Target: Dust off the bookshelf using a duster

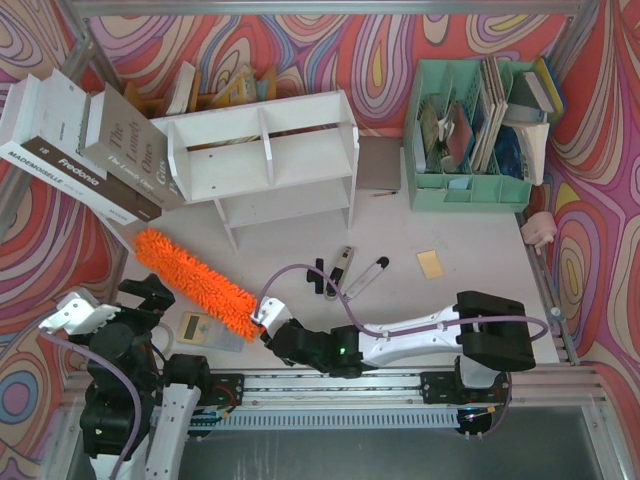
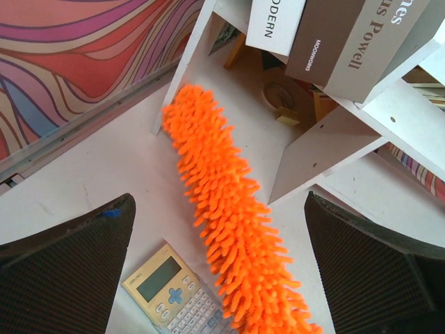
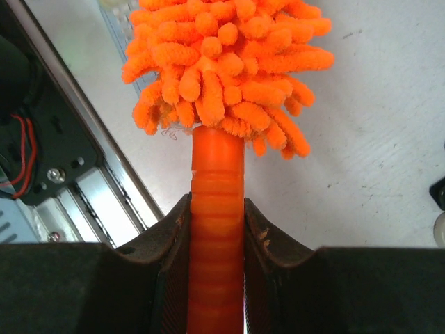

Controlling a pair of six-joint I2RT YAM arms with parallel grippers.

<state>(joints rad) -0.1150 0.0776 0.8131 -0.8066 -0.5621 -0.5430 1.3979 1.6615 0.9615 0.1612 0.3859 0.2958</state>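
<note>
The fluffy orange duster point(image 1: 195, 281) lies slanted from the front centre toward the back left, its tip near the lower left of the white bookshelf point(image 1: 270, 160). My right gripper point(image 1: 268, 322) is shut on the duster's orange handle point(image 3: 217, 229), its jaws pressed against both sides. The fluffy head point(image 3: 222, 62) fills the top of the right wrist view. My left gripper point(image 1: 150, 292) is open and empty at the front left, its fingers point(image 2: 66, 268) wide apart, with the duster point(image 2: 233, 229) and the bookshelf point(image 2: 327, 146) ahead of it.
A beige calculator point(image 1: 197, 327) lies under the duster's near end, also in the left wrist view point(image 2: 177, 292). Large books point(image 1: 85, 150) lean against the shelf's left side. A mint-green file organiser point(image 1: 470, 130) stands back right. Black clips and a marker point(image 1: 345, 272) and a yellow note point(image 1: 430, 263) lie mid-table.
</note>
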